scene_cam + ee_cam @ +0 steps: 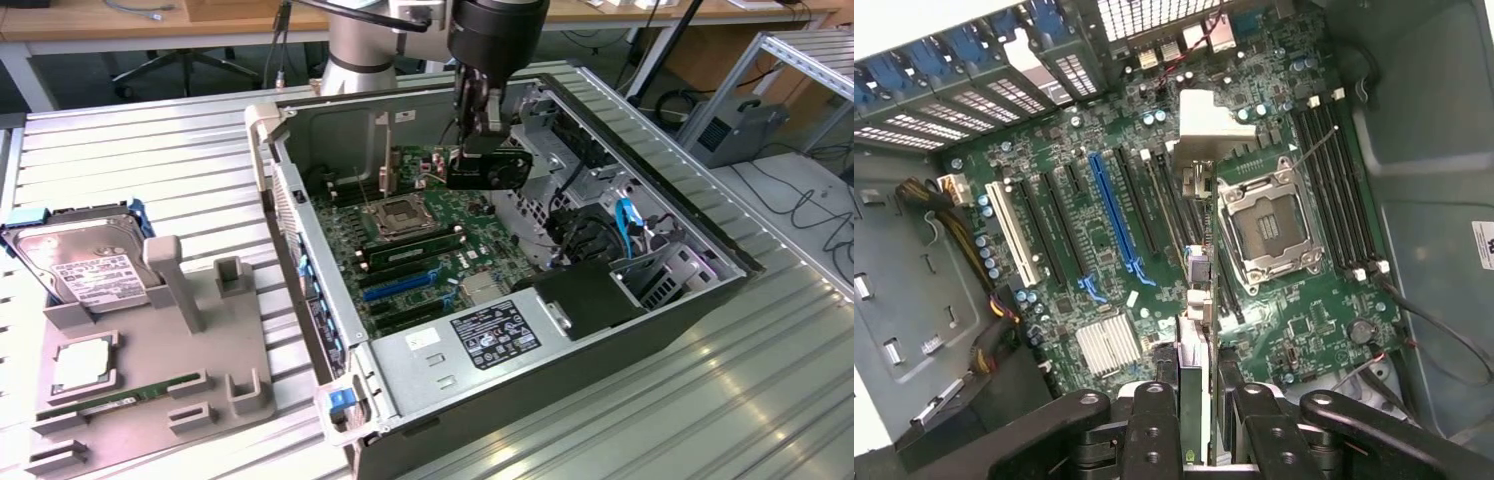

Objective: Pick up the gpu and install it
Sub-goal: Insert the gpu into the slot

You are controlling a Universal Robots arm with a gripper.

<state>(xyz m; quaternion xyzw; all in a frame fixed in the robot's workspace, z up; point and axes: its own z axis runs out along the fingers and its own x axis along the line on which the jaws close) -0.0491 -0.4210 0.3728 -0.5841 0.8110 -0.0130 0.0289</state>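
Note:
The gpu, a dark card with a black fan cooler, hangs inside the open computer case, above the green motherboard. My gripper is shut on its upper edge. In the wrist view the gpu is seen edge-on between my black fingers. Its silver end bracket points toward the case's rear slot covers. The card hovers over the black slots between the blue slot and the CPU socket, apart from the board.
A black power supply and cables fill the case side at the exterior view's right. At the exterior view's left a grey fixture holds a hard drive, a CPU and a RAM stick.

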